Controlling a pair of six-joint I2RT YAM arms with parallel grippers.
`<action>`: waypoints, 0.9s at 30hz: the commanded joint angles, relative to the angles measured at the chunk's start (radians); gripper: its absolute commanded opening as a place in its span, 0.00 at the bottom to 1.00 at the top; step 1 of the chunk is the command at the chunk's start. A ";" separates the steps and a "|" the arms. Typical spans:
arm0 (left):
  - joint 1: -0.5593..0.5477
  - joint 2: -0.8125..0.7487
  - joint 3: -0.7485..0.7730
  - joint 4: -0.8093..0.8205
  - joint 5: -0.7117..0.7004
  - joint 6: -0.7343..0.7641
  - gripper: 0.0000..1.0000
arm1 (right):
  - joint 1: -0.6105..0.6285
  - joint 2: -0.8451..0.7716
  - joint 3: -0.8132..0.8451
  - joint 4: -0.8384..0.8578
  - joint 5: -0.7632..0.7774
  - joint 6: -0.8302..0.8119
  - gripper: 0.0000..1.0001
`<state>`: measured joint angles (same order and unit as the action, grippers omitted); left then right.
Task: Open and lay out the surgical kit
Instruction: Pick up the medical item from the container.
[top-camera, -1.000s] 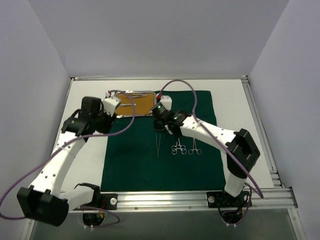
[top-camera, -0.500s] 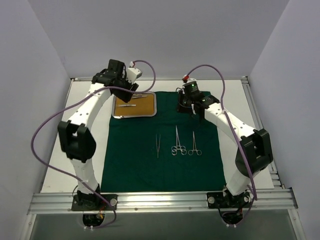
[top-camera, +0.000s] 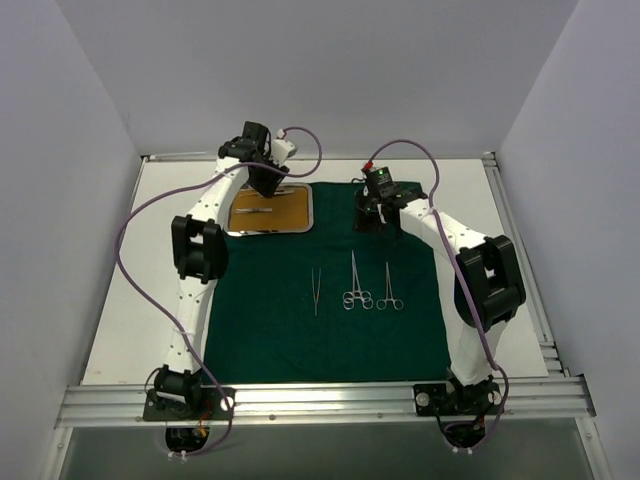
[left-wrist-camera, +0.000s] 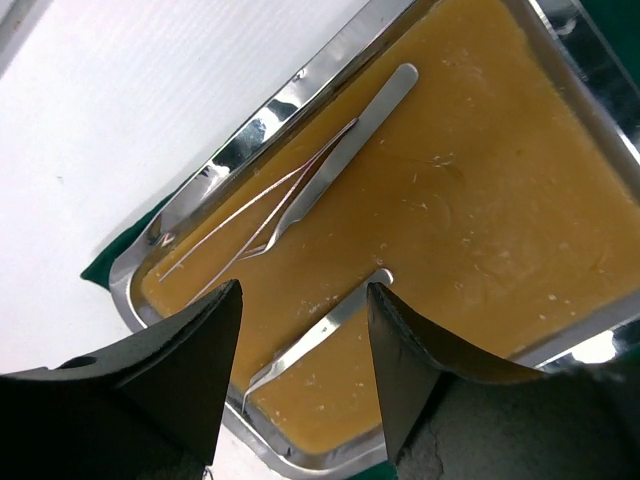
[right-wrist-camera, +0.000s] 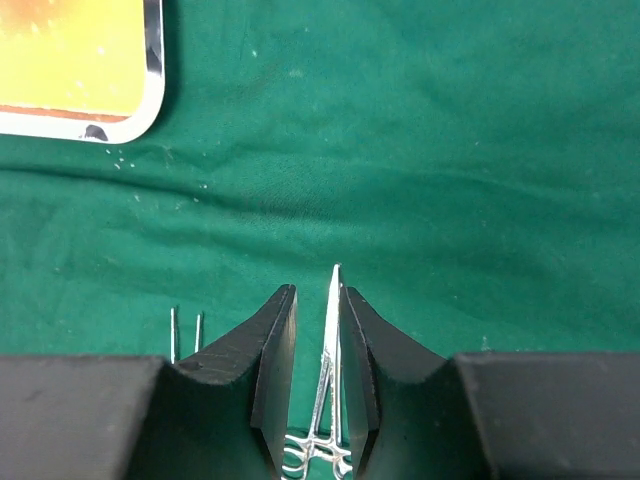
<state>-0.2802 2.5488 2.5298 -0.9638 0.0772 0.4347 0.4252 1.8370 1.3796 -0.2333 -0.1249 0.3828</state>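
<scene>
Hovering outstretched: left gripper (left-wrist-camera: 305, 290) over tray (left-wrist-camera: 300, 92) | right gripper (right-wrist-camera: 318, 295) over cloth (right-wrist-camera: 450, 150)

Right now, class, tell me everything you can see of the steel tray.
The steel tray is a small, shallow rectangle with rounded corners and a raised, mirror-bright rim. Its inside is a flat orange-brown lining, lightly speckled. It sits level at the far left corner of the green cloth, whose edge peeks out beneath it. At least two slim metal tweezers lie flat inside. The left gripper hovers over it, fingers apart, apparently clear of it.
</scene>
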 joint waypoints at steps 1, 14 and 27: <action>0.010 0.031 0.050 -0.010 0.018 0.021 0.62 | -0.003 0.002 0.033 -0.024 -0.021 -0.010 0.20; 0.033 0.084 -0.012 0.106 0.030 -0.011 0.48 | -0.003 0.021 0.029 -0.027 -0.033 0.002 0.20; 0.032 0.062 -0.037 0.175 -0.004 0.018 0.40 | -0.009 0.010 0.013 -0.029 -0.033 0.001 0.20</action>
<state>-0.2523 2.6324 2.4931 -0.8513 0.0765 0.4347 0.4240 1.8469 1.3800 -0.2371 -0.1482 0.3882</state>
